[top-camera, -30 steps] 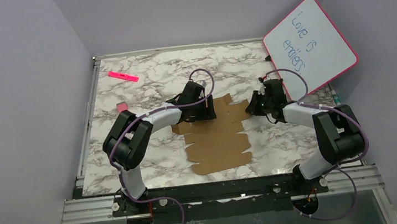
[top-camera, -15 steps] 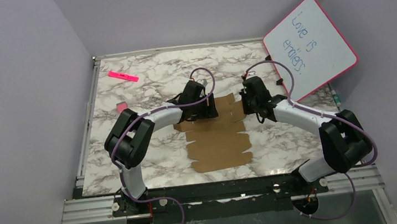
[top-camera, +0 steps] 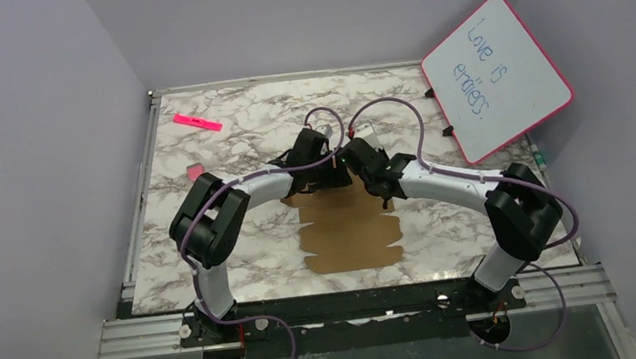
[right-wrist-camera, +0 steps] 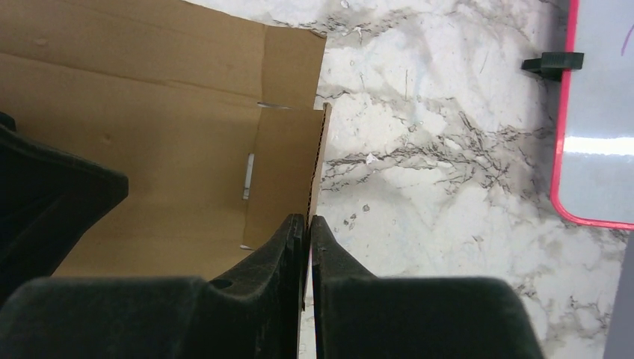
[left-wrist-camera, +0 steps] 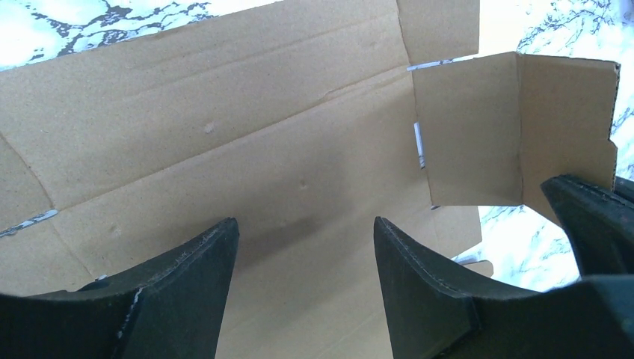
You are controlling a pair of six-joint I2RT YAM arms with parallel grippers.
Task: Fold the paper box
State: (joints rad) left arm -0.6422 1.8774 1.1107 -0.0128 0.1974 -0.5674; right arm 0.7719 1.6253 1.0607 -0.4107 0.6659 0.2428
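Note:
The paper box [top-camera: 351,234] is a flat brown die-cut cardboard sheet lying on the marble table. My left gripper [top-camera: 329,172] stands open over its far part, both fingers down on the cardboard [left-wrist-camera: 224,134] with nothing between them [left-wrist-camera: 305,224]. Right beside it, my right gripper [top-camera: 356,165] is shut on the edge of a side flap [right-wrist-camera: 288,164]. That flap [left-wrist-camera: 467,127] stands raised off the table, and the right gripper's dark finger [left-wrist-camera: 591,217] shows at its lower corner.
A pink-framed whiteboard [top-camera: 495,72] leans at the back right, and its edge [right-wrist-camera: 598,112] lies well to the right of my right gripper. A pink marker [top-camera: 197,122] and a small pink block [top-camera: 195,171] lie at the left. A pen [top-camera: 542,156] lies by the right edge.
My right arm rose and turned beside the left gripper, its jaws closing on the flap, which now stands up. The left arm held still.

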